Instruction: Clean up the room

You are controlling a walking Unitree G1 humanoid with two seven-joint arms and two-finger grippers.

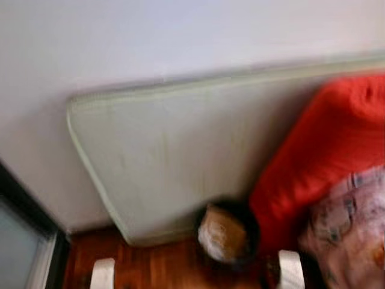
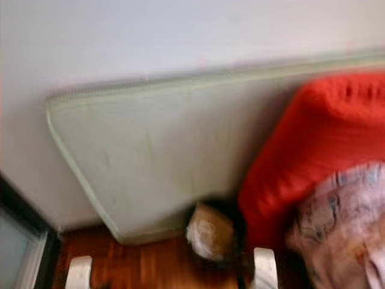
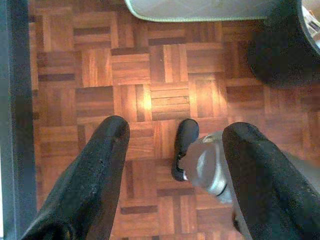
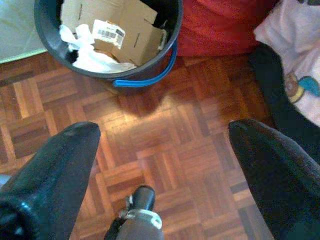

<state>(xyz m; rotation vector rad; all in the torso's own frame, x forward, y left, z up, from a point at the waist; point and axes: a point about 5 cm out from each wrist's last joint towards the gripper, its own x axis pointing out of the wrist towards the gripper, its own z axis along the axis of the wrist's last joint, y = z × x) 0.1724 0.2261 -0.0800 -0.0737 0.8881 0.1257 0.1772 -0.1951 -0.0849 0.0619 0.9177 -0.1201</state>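
Against the far wall [image 1: 150, 36] leans a pale green mattress [image 1: 174, 156], its near edge resting on the parquet floor [image 4: 165, 145], with a red cushion [image 1: 325, 156] to its right and a pinkish printed cloth [image 1: 349, 223] lying over the cushion's near right side; both head views are blurred. Just near the mattress's lower edge and left of the cushion stands a black bucket [image 4: 150, 62] with a blue handle [image 4: 150, 77], holding crumpled white paper [image 4: 87, 52] and flattened brown cardboard [image 4: 132, 25]. A white label with a barcode sits on the cardboard, its print too small to read. On the far left a dark frame [image 1: 27, 211] borders the wall. Both arms hang low over the bare floor: the left gripper [image 3: 172, 165] has its two black fingers spread wide apart and grasps nothing, and the right gripper [image 4: 165, 160] likewise hangs with fingers parted and empty, near the bucket.
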